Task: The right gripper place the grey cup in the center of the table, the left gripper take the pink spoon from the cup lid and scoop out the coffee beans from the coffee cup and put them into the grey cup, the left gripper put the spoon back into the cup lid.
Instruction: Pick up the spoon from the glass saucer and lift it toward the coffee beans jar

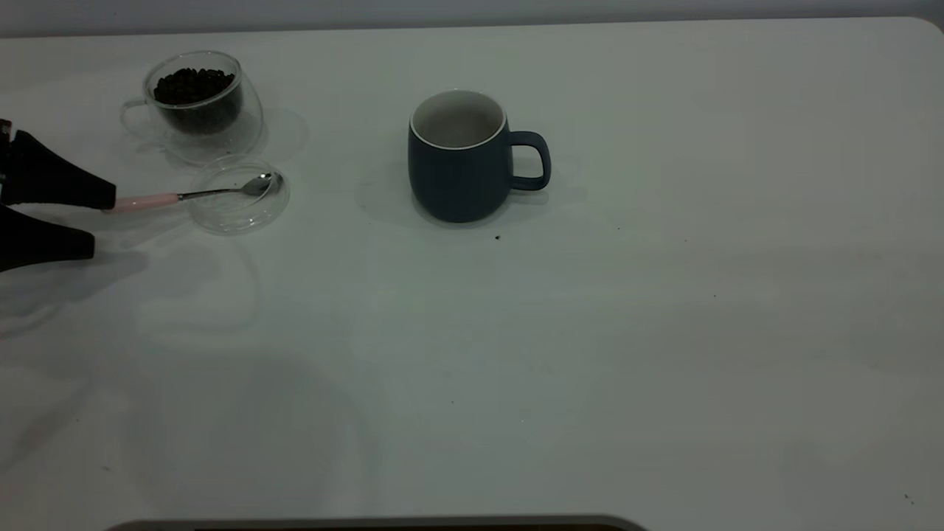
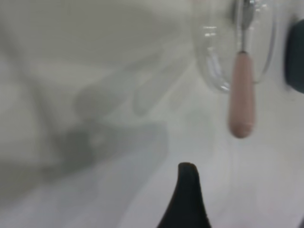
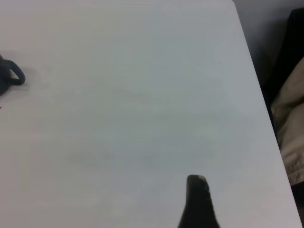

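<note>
The grey cup (image 1: 457,177) stands upright near the middle of the table (image 1: 664,332), handle pointing right, its white inside empty. Far left stands the clear coffee cup (image 1: 195,103) with coffee beans (image 1: 193,85) heaped in it. In front of it lies the cup lid (image 1: 236,210), with the pink spoon (image 1: 214,193) resting bowl-in-lid, handle toward the left edge. My left gripper (image 1: 102,221) is open, low over the table, its upper jaw tip just touching or beside the handle's end. In the left wrist view the spoon handle (image 2: 241,95) lies ahead of the left gripper (image 2: 242,199). My right gripper (image 3: 242,209) hangs over bare table, away from the cup handle (image 3: 12,76).
A few dark specks (image 1: 497,237) lie in front of the grey cup. The table's right edge runs close past the right gripper, with dark and beige cloth (image 3: 289,123) beyond it. A dark strip (image 1: 369,525) borders the table's near edge.
</note>
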Robot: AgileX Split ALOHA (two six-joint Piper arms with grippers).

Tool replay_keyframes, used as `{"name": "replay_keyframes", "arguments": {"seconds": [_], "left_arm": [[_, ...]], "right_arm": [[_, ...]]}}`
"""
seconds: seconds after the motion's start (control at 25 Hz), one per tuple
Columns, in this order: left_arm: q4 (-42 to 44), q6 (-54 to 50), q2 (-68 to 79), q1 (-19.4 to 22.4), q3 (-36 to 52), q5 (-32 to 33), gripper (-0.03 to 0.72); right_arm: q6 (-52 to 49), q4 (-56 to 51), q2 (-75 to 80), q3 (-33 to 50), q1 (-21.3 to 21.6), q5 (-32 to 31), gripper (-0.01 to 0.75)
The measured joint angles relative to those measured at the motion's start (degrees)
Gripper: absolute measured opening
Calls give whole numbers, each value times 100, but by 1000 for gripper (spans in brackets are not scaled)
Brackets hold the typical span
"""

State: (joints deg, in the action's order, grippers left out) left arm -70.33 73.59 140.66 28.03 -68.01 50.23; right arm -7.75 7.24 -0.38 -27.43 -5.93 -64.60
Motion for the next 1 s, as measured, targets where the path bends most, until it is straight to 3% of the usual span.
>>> {"name": "replay_keyframes", "arguments": {"seconds": [0.6,1.0], "left_arm": [[-1029,670,0,-434,0,-694,673],[-1245,683,200,-686,0,-722,640]], "right_arm": [[0,0,0,0,0,0,590],[0,0,0,0,0,0,590]]}}
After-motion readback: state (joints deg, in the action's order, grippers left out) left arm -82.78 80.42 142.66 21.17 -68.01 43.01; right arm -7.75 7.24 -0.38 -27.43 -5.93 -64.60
